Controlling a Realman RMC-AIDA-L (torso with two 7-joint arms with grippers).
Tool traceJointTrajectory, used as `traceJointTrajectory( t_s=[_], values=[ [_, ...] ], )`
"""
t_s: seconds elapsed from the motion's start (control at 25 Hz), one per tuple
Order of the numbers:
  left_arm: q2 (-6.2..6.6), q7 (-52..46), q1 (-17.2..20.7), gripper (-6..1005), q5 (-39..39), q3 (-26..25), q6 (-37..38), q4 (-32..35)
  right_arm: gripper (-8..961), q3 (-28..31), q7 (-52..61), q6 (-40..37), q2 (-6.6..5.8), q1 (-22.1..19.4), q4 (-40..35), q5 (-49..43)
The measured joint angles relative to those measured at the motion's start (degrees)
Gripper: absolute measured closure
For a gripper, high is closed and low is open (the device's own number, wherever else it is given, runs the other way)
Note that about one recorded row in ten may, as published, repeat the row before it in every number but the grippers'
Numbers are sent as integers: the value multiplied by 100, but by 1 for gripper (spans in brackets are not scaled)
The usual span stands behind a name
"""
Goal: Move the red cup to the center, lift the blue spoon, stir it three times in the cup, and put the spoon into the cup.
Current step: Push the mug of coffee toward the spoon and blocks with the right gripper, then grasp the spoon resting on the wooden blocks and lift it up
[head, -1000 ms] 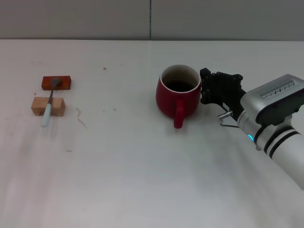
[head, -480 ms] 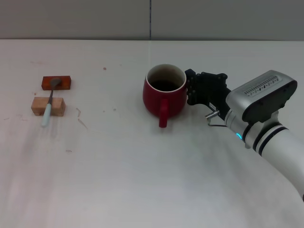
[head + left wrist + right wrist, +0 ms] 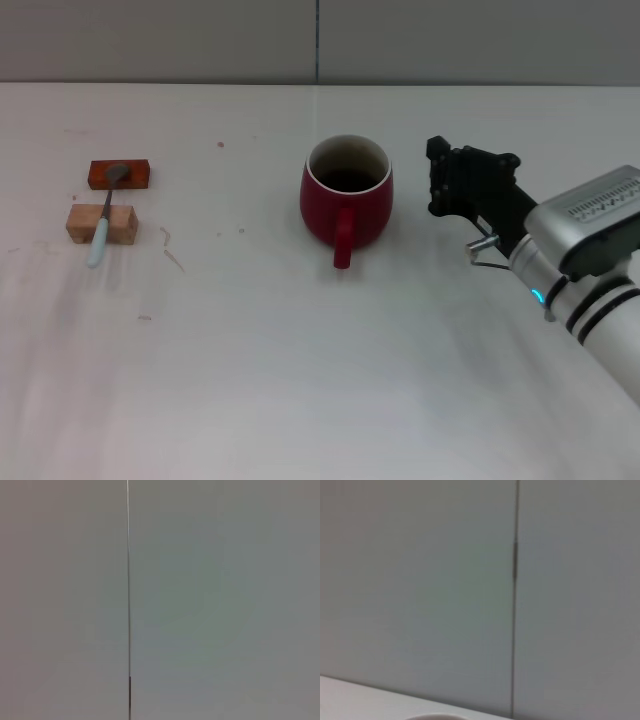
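**Cup at center, spoon pickup is next**

Left to right in the head view:

- Far left, mid-height: blue spoon (image 3: pixel 103 226) lies bridged across two blocks. Its bowl rests on the orange-red block (image 3: pixel 119 175); its handle crosses the tan wooden block (image 3: pixel 101 224), with the tip hanging off the near edge toward the table (image 3: pixel 250 380). No gripper near it. Left gripper isn't in the head view; its wrist camera shows only a grey wall with a seam.
- Center, upper half: red cup (image 3: pixel 346 201) stands upright, handle facing the camera, dark interior, what looks like dark liquid in it. Judging by position, the "move to center" step looks done.
- Right of center: right gripper (image 3: pixel 436 180) sits just beside the cup, clear of it, a visible gap between them. It holds nothing; whether the fingers are spread or closed I cannot tell from this angle. Right wrist view shows the wall and a sliver of pale rim at the bottom edge.

Next move, my read: grab the spoon. It's well apart from the cup, on the left side, so the left arm is the natural pick. The raised handle on the blocks gives finger clearance. Watch for knocking the blocks.

Obstructions: none between spoon and cup. Right arm beside the cup could crowd the stirring.
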Motion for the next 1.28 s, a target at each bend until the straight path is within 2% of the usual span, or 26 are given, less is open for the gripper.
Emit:
traceJointTrajectory(
  t_s=[0.2,0.44,0.68,0.96,1.28],
  values=[
    [1,0,0,153,-11,162,-5,34,852,235,0,-1226,-27,-752,-269,14],
    [0,31,59,152,-8,615,-6,73,847,1024,32,-2970,-26,-1935,-486,23],
    [15,45,70,153,35,1203,-7,175,842,1637,79,-3611,-37,-2553,-594,29],
    [-20,81,94,153,-2,2076,-16,183,584,1841,401,-3818,-13,-2617,-817,32],
    [-14,-128,31,152,-43,2203,-616,94,254,1803,410,-3885,-15,-2606,-821,32]
  ],
)
